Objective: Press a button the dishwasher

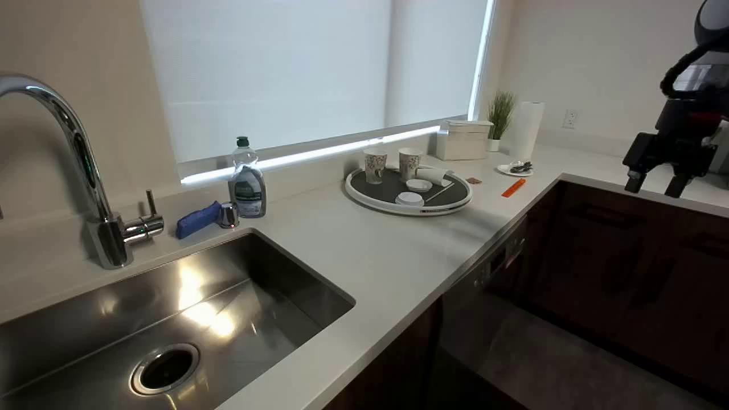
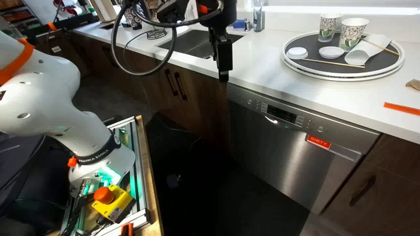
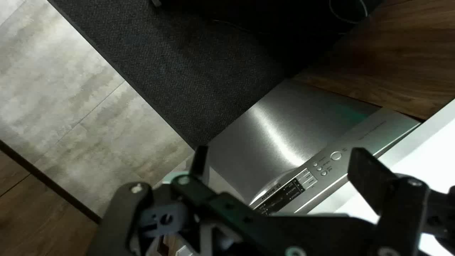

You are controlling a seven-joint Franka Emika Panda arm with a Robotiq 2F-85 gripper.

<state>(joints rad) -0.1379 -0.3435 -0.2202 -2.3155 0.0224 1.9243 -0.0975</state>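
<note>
While the gripper (image 1: 655, 185) is hanging wide-fingered, the dishwasher (image 2: 272, 150) is displaying BOSCH lettering (image 3: 270, 192) and a DIRTY label (image 2: 318, 142); right of the sink (image 1: 267, 302), a tray (image 2: 310, 41) is holding cups (image 2: 352, 34).

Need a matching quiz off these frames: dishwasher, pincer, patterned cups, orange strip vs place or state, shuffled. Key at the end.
Column one
1. Dishwasher
2. Pincer
3. Patterned cups
4. Orange strip

Column two
A. Standing on the round tray
B. Bearing a red DIRTY label
C. Lying directly on the countertop
D. Jaws apart

Pairs: 1-B; 2-D; 3-A; 4-C
</note>
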